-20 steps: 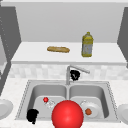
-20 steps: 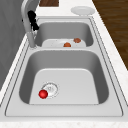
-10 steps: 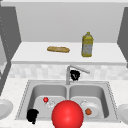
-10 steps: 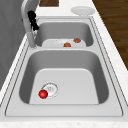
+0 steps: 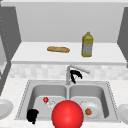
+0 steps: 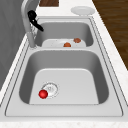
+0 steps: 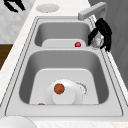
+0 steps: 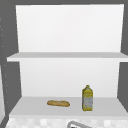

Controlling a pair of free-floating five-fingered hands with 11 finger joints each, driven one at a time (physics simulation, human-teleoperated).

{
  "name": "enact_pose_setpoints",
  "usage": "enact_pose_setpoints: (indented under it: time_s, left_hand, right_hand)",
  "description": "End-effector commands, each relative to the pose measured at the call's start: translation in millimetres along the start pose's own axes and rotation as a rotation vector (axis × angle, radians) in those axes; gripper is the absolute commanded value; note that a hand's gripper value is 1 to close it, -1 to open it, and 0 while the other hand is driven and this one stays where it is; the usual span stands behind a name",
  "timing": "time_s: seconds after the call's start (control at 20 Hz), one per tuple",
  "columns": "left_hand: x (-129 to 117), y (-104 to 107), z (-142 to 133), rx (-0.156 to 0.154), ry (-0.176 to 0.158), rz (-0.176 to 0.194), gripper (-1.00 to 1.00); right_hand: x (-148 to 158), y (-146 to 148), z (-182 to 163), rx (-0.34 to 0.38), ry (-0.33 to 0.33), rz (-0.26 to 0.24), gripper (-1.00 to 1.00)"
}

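My right hand (image 5: 75, 75) hovers just under the spout of the grey faucet (image 5: 68, 75), right beside its column, fingers hanging loosely bent and holding nothing. It is also in the left side view (image 6: 34, 20) and the right side view (image 7: 103, 31). My left hand (image 5: 32, 115) hangs idle with relaxed fingers over the front left corner of the sink (image 5: 25, 93). A small red ball (image 5: 45, 99) lies by the drain in the left basin. In the right basin a white plate (image 5: 96, 113) carries a brown lump (image 5: 88, 111).
A large red ball (image 5: 67, 115) sits low in the front view, before the sink's divider. White plates rest on the counter at the left (image 5: 3, 108) and right (image 5: 123, 112). On the shelf behind are a bread loaf (image 5: 58, 49) and a yellow bottle (image 5: 87, 45).
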Motion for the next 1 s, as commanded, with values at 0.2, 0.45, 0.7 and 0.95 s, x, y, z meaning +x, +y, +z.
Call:
enact_pose_setpoints:
  time_s: [0.2,0.45,0.7,0.95]
  left_hand:
    - [0.0,0.0,0.0,0.000,0.000,0.000,0.00]
    - [0.0,0.0,0.0,0.000,0.000,0.000,0.00]
    - [0.0,0.0,0.0,0.000,0.000,0.000,0.00]
    - [0.0,0.0,0.0,0.000,0.000,0.000,0.00]
  right_hand:
    - [8.0,-22.5,6.8,0.065,-0.037,0.074,-1.00]
    - [8.2,-25.5,7.1,0.119,-0.040,0.136,-1.00]
    - [4.8,-20.1,-0.2,0.177,-0.045,0.199,-1.00]
    - [2.6,-29.1,1.5,0.258,-0.096,0.265,-1.00]
